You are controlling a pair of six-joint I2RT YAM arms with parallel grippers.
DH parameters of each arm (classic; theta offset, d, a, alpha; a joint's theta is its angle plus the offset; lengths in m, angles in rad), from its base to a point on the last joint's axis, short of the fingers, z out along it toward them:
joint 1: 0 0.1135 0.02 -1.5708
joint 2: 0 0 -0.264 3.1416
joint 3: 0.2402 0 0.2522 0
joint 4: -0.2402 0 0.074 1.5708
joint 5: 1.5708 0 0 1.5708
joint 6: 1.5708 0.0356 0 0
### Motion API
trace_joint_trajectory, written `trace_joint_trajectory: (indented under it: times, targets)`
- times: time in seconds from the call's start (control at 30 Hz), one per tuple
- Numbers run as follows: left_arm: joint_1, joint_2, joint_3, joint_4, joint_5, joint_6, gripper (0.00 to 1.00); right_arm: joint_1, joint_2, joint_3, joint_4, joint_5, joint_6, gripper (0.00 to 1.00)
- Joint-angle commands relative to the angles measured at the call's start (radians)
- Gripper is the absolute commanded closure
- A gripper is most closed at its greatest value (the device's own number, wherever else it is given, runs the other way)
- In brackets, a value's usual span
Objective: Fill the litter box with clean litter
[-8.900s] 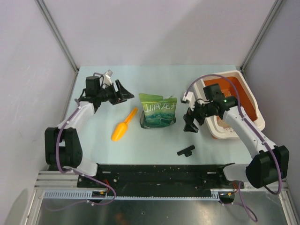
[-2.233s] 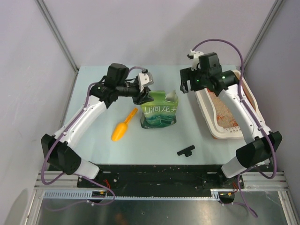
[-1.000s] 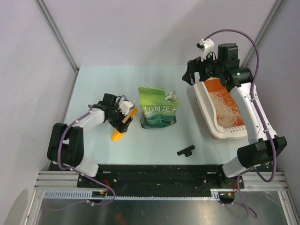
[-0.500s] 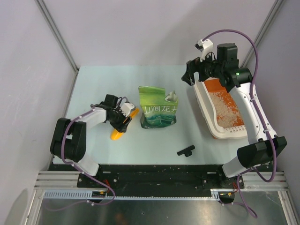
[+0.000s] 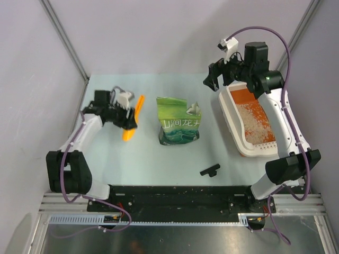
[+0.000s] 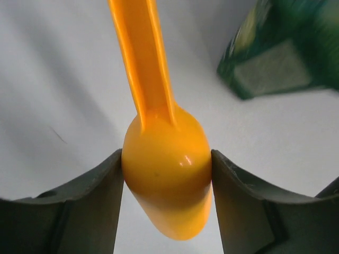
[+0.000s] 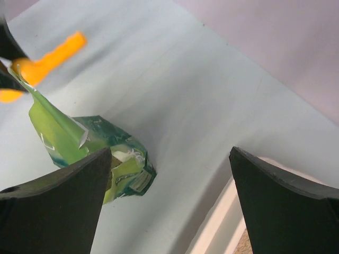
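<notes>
The litter box (image 5: 229, 115) is a white tray with an orange inside at the right of the table. Pale beige clean litter (image 5: 254, 125) covers its middle and near part. My left gripper (image 5: 127, 117) is shut on the bowl of the orange scoop (image 5: 133, 117), left of the green bag (image 5: 179, 123). In the left wrist view the scoop (image 6: 165, 174) sits squeezed between both fingers, handle pointing away. My right gripper (image 5: 214, 80) is open and empty above the box's far left corner. The right wrist view shows the box rim (image 7: 225, 225) and the bag (image 7: 98, 153).
A small black clip (image 5: 210, 170) lies on the table near the front, between bag and box. Grey walls and metal posts close in the table at left, right and back. The bag's corner shows in the left wrist view (image 6: 275, 58).
My left gripper has closed on the scoop and carried it off the table, back and to the left. My right gripper has risen and moved well back and stays open.
</notes>
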Motion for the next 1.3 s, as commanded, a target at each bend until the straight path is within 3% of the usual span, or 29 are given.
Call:
trace_joint_trajectory:
  times: [0.0, 0.07, 0.17, 0.3, 0.4, 0.5, 0.7, 0.83, 0.93, 1.07, 1.27]
  targets:
    - [0.084, -0.051, 0.226, 0.011, 0.305, -0.120, 1.00, 0.001, -0.023, 0.000, 0.141, -0.094, -0.070, 0.02]
    - [0.088, -0.043, 0.335, 0.003, 0.439, -0.128, 1.00, 0.016, -0.083, -0.095, 0.280, -0.129, -0.114, 0.00]
    - [0.087, -0.031, 0.456, -0.044, 0.558, -0.124, 1.00, 0.094, -0.124, -0.137, 0.327, -0.120, -0.255, 0.00]
    - [0.085, 0.000, 0.540, -0.101, 0.659, -0.159, 1.00, 0.217, -0.143, -0.207, 0.311, -0.032, -0.725, 0.01]
    - [0.029, -0.023, 0.504, -0.107, 0.617, -0.148, 1.00, 0.309, -0.178, -0.352, 0.489, 0.092, -0.967, 0.02]
    - [-0.022, -0.054, 0.481, -0.136, 0.574, -0.127, 1.00, 0.378, -0.166, -0.402, 0.673, 0.165, -1.051, 0.02]
    - [-0.126, -0.114, 0.495, -0.225, 0.445, -0.049, 1.00, 0.446, -0.140, -0.449, 0.885, 0.162, -1.272, 0.01]
    - [-0.152, -0.137, 0.484, -0.265, 0.408, 0.002, 1.00, 0.453, -0.154, -0.463, 0.824, 0.088, -1.427, 0.01]
    - [-0.166, -0.147, 0.486, -0.273, 0.403, 0.013, 1.00, 0.464, -0.158, -0.465, 0.646, 0.082, -1.593, 0.05]
    - [-0.186, -0.154, 0.486, -0.282, 0.381, 0.031, 1.00, 0.476, -0.149, -0.470, 0.585, 0.122, -1.628, 0.08]
    - [-0.220, -0.146, 0.483, -0.302, 0.356, 0.056, 1.00, 0.508, -0.151, -0.494, 0.670, 0.153, -1.616, 0.10]
